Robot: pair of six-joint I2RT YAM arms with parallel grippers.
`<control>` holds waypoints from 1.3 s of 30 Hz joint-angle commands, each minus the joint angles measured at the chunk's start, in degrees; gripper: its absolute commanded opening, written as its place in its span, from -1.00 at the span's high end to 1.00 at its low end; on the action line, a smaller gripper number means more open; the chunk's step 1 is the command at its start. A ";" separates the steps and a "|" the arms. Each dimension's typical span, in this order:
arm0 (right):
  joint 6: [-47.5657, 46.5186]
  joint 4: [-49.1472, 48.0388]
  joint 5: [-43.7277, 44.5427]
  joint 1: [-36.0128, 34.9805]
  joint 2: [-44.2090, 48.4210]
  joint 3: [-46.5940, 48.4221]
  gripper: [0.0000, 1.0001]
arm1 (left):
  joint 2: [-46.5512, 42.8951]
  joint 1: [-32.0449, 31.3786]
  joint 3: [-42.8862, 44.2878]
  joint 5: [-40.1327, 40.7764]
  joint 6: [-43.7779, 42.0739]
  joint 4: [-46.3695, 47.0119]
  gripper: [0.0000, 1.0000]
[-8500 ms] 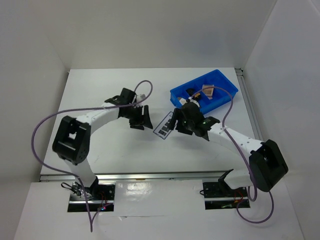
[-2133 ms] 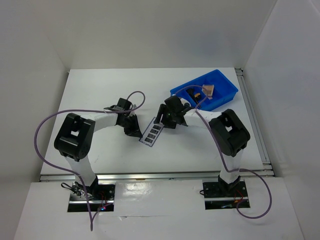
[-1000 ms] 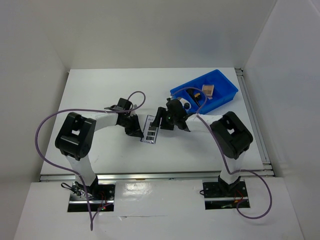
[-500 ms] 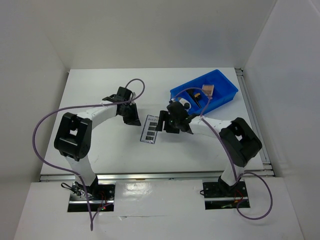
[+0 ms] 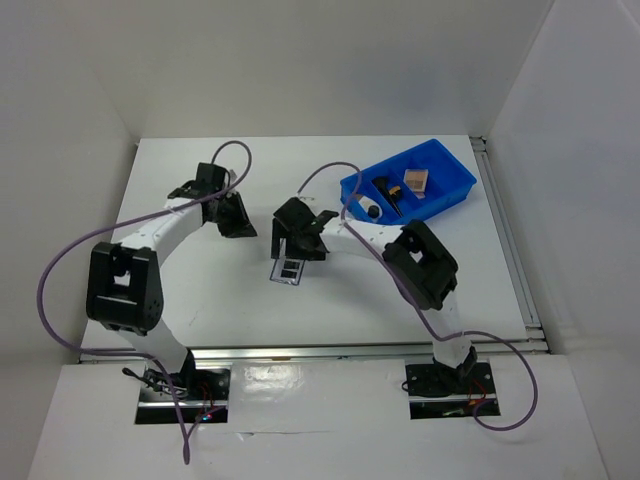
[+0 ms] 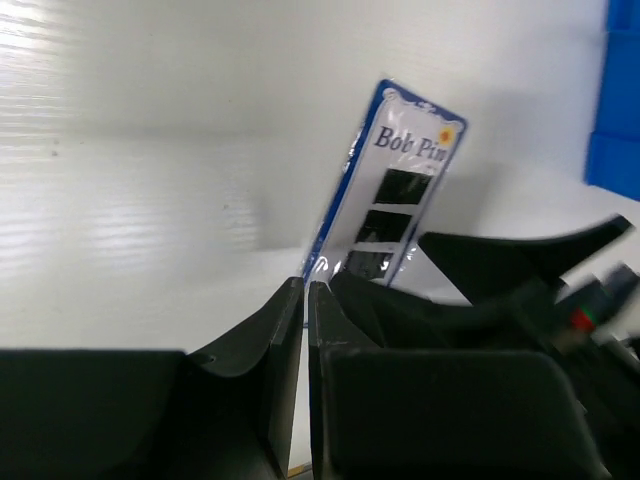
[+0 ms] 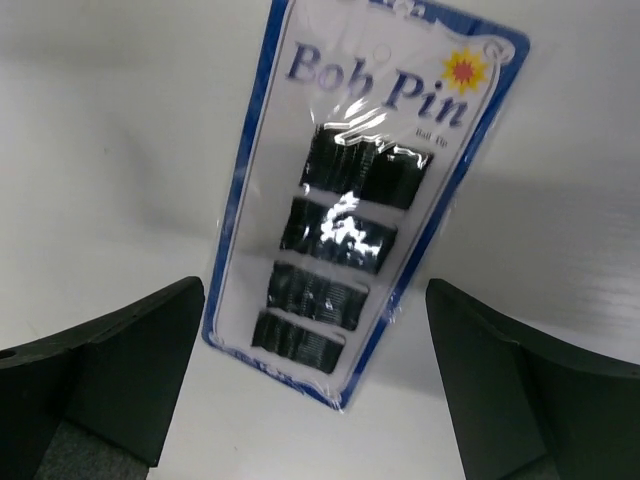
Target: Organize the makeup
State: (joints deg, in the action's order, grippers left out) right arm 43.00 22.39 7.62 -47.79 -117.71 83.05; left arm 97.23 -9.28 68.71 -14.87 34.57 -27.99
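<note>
A blue-edged card of black bobby pins marked "Bob Pin" (image 7: 358, 205) lies flat on the white table, its lower end showing under my right gripper (image 5: 289, 268). The right gripper (image 7: 315, 300) hovers just above the card, jaws wide open on either side of it and touching nothing (image 5: 299, 243). My left gripper (image 5: 239, 217) is shut and empty, back and to the left of the card. In the left wrist view its closed fingertips (image 6: 305, 290) point toward the card (image 6: 398, 195). Other makeup lies in the blue bin (image 5: 451, 166): a tan compact (image 5: 415, 180) and a black brush (image 5: 393, 196).
The blue divided bin stands at the back right of the table, and its corner shows at the right edge of the left wrist view (image 6: 622, 100). White walls close in the table on three sides. A metal rail (image 5: 300, 350) runs along the near edge.
The right gripper has opened wide and moved left over the card. The left arm has drawn back to the upper left, away from the card, and is now shut.
</note>
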 commanded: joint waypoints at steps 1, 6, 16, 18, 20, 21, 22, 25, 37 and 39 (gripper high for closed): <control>3.75 11.62 6.53 -1.08 -7.01 5.11 -1.00 | -6.17 1.72 -0.33 -0.68 -1.61 -1.28 0.58; 3.75 16.46 9.87 -2.92 -11.84 10.38 -1.00 | -9.33 4.09 -0.33 -0.16 -1.61 -2.33 0.58; 2.08 18.65 11.19 -5.21 -18.60 16.45 -1.00 | -12.33 7.61 -1.91 -1.91 -1.61 -2.33 0.58; 2.08 19.26 11.19 -5.21 -19.22 17.58 -1.00 | -12.33 7.61 -2.44 -2.44 -1.61 -1.81 0.58; 2.08 19.96 11.19 -5.21 -20.71 18.98 -1.00 | -12.33 7.61 -2.44 -2.44 -2.14 -1.81 0.58; 1.56 19.97 11.19 -5.21 -20.72 19.00 -1.00 | -12.33 7.61 -2.96 -2.44 -2.14 -1.81 0.58; 1.56 19.97 11.19 -5.21 -21.41 19.78 -1.00 | -12.33 7.61 -2.97 -2.44 -2.14 -1.81 0.58; 1.56 21.20 11.72 -5.74 -22.73 20.49 -1.00 | -12.33 7.61 -2.97 -2.44 -2.14 -1.81 0.58; -0.03 21.72 11.19 -6.26 -25.19 22.77 -0.89 | -12.86 11.03 -2.97 -2.97 -3.19 -1.81 0.58; -0.55 22.25 11.19 -6.26 -25.20 23.38 -0.77 | -12.86 11.04 -2.97 -3.50 -3.19 -1.81 0.58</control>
State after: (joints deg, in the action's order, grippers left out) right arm 41.56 39.24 24.16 -53.30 -134.58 109.03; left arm 86.67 1.23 65.98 -16.86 32.91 -30.04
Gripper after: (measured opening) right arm 0.906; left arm 0.208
